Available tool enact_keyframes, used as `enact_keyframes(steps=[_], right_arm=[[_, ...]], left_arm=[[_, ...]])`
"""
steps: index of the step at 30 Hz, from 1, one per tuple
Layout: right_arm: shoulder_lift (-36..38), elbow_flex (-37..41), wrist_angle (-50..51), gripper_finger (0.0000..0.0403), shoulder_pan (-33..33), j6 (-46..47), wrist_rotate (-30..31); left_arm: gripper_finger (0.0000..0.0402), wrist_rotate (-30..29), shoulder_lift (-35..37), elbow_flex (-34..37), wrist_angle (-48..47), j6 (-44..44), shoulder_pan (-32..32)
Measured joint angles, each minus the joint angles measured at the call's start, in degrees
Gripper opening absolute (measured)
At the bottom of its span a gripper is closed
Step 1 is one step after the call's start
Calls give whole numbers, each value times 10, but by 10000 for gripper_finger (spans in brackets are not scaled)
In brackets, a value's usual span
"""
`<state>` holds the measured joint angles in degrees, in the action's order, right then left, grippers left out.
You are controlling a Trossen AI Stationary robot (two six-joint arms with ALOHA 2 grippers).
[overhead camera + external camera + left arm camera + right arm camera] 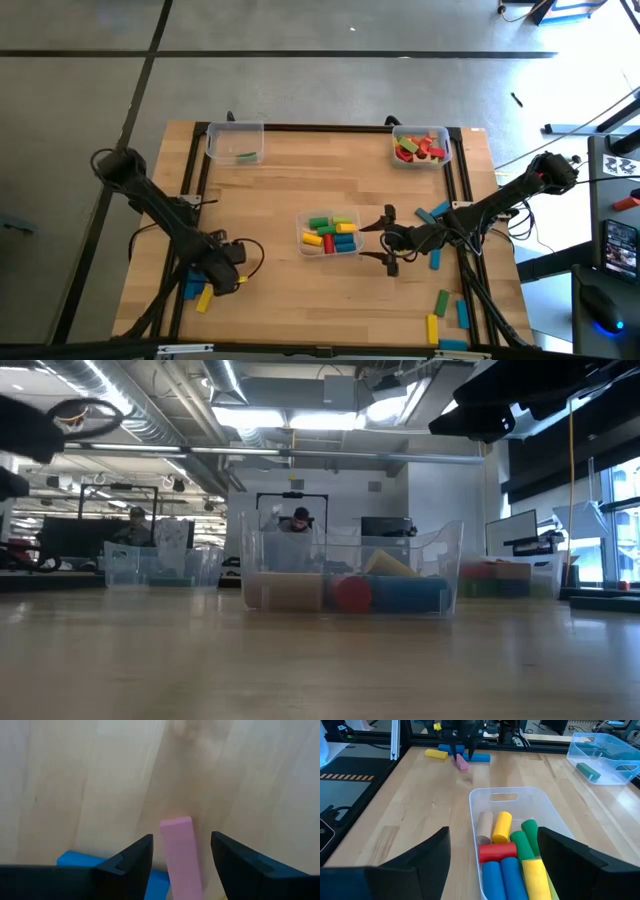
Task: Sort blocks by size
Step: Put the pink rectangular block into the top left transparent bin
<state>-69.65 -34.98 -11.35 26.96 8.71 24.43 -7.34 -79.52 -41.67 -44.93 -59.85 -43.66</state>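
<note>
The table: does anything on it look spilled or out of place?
Yes. Loose blocks lie outside the bins: blue, green and yellow ones scattered near the right front corner, and a pink bar between the left claw's open fingers, lying partly over a blue block.

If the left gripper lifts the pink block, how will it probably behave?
The pink block looks like a rigid, flat-sided bar, so it should not roll. Its smooth paint may slip slightly. The left gripper straddles it with open jaws, so the grip would probably be square.
</note>
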Motion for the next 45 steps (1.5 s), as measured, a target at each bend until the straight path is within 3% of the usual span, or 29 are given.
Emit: enact_keyframes(steps=[15, 20, 30, 45], right_arm=[[0, 0, 0, 285, 0, 0, 0], [0, 0, 0, 285, 0, 0, 0], [0, 0, 0, 285, 0, 4, 0], [0, 0, 0, 285, 0, 4, 0]], left_arm=[[194, 45, -74, -2, 2, -2, 2], [184, 46, -75, -1, 9, -2, 2], [102, 46, -75, 0, 21, 54, 6], [101, 36, -30, -21, 5, 81, 65]])
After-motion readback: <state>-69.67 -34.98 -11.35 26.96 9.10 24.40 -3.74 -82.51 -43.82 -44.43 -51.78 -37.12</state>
